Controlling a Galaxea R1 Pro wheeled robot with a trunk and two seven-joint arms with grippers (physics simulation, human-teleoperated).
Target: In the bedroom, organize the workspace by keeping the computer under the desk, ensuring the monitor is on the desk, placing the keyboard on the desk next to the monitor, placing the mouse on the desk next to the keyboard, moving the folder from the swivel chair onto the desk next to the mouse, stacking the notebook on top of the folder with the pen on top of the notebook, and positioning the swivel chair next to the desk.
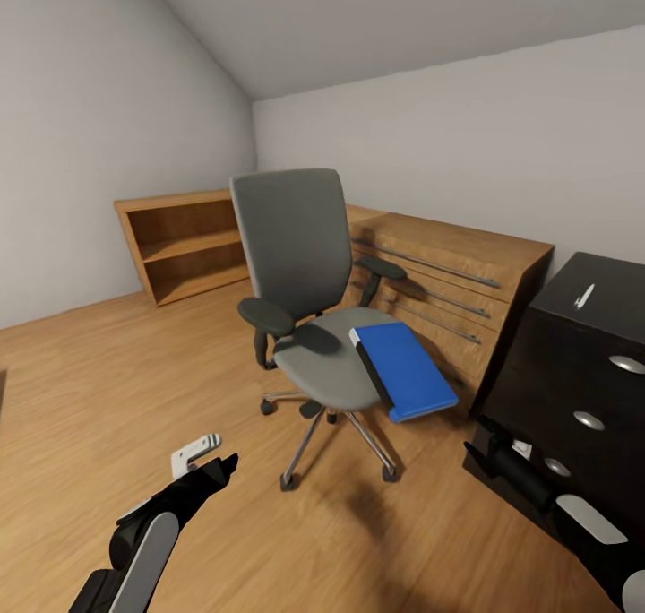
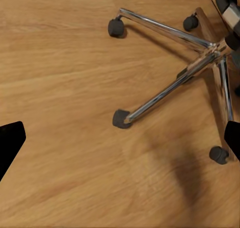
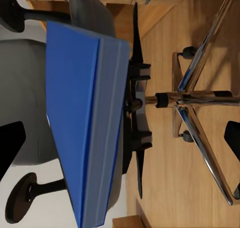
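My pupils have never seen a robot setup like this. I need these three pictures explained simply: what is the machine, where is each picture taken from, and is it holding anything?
This is a computer simulation of a wheeled robot with two arms. The large picture comes from a camera on its head, looking down over a bedroom floor. The other two come from cameras by each gripper.

In the middle stands a grey swivel chair. A blue folder lies on its seat, hanging over the edge. To the side, a small white pen rests on a black drawer unit.

The left gripper hangs over the floor near the chair's metal base. The right wrist camera looks at the folder close up. In both wrist views the fingertips sit far apart, so both grippers are open and hold nothing.
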